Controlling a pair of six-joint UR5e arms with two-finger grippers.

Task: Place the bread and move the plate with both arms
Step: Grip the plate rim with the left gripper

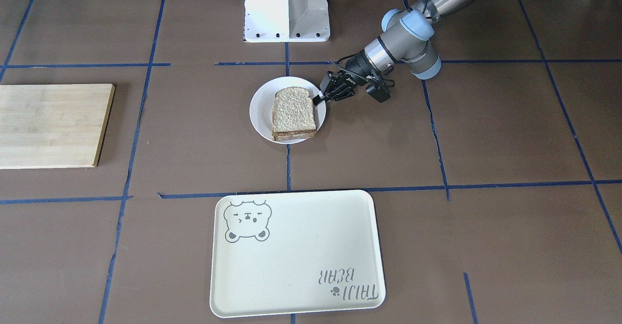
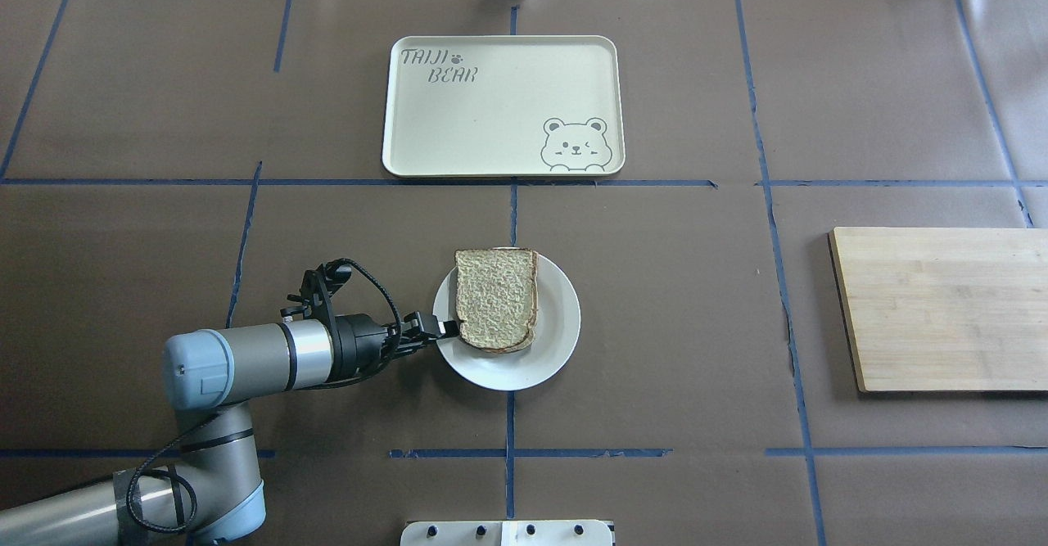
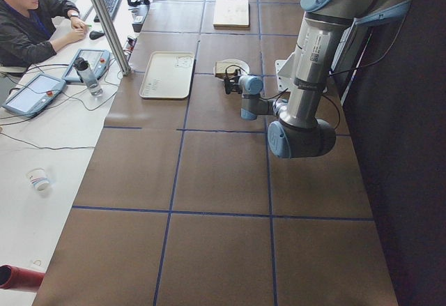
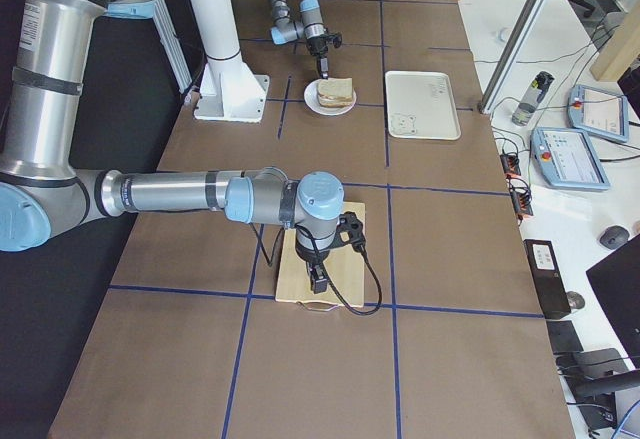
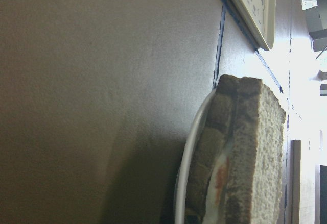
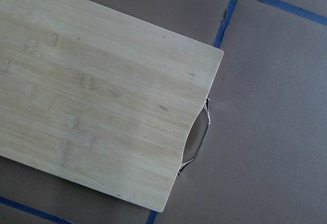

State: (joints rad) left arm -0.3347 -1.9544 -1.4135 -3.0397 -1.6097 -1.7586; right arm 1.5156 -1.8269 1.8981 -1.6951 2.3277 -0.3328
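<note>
Left arm: the silver-grey tube arm with light blue joint caps [image 2: 246,358] reaches low across the brown paper-covered table with blue tape lines [image 2: 655,325], close to the robot's side.
Left pincer: the black two-finger left gripper [image 2: 438,329] is at the near-left rim of the plate. In the front-facing view its fingers look pinched together on that rim [image 1: 319,98]. This is my reading only, because the wrist camera shows the rim edge-on and no fingers.
Plate: the small round white plate [image 2: 557,325] lies flat on the table in the middle square, well apart from the tray.
Bread: the bare slice of pale, coarse-crumbed bread with dark crust [image 2: 497,299] lies flat on top of a second slice with a white and orange filling [image 5: 219,183]. The two form a stack on the plate, set towards the gripper's side.
Right pincer: the black right gripper [image 4: 317,281] hangs over the pale bamboo cutting board [image 2: 941,309], which lies well off to the robot's right. It shows only in the side view, so I cannot tell whether it is open or closed.
Tray: the cream rectangular tray with a bear drawing [image 2: 491,120] lies farthest out, beyond the plate, with nothing on it.
Done: the bread appears to be placed.
Left: moving the plate, most likely out to the tray. The plate has not been lifted, and only one arm is at it.
</note>
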